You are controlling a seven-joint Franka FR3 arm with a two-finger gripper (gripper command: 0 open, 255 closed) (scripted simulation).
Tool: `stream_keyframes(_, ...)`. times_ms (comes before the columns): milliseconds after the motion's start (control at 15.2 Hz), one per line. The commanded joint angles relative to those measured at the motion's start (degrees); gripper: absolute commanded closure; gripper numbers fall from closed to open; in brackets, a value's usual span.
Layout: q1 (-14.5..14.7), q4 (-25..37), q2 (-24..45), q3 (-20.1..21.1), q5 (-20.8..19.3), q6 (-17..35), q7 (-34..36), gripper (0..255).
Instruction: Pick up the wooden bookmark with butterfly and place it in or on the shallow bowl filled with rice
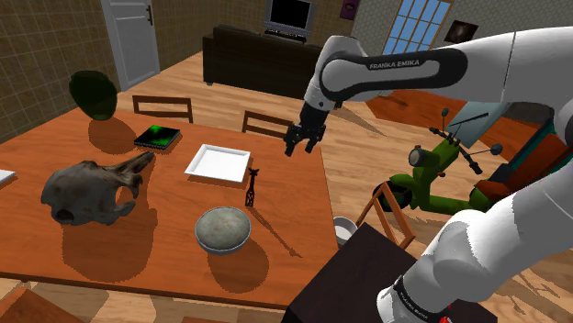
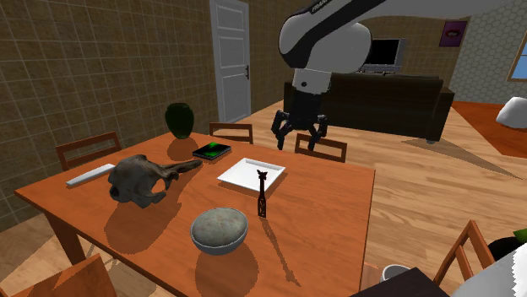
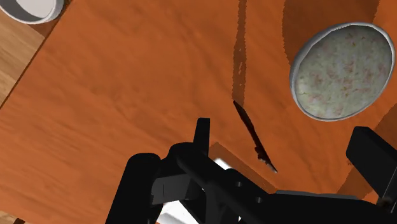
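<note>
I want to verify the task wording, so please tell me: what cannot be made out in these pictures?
- Bookmark: any butterfly on it, too small and dark in every view.
- Bowl: single grains in its speckled grey filling, too fine.
- White tray: wrist view, mostly hidden behind the gripper.

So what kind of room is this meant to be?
Most likely a house's combined dining and living room: a wooden dining table with chairs, and beyond it a dark sofa and a television.
</note>
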Motion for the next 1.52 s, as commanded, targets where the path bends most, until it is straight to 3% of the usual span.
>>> stream_keyframes(0, 0.26, 2.46, 5.14, 0.51, 0.94, 2.14, 1.74, 0)
stream_keyframes(792, 0.89, 23.55, 33.11, 1.17, 5.40, 5.79, 9.75, 0)
stream_keyframes(1452, 1.55, 21.42, 35.77, 1.64, 5.97, 10.70, 9.40, 0)
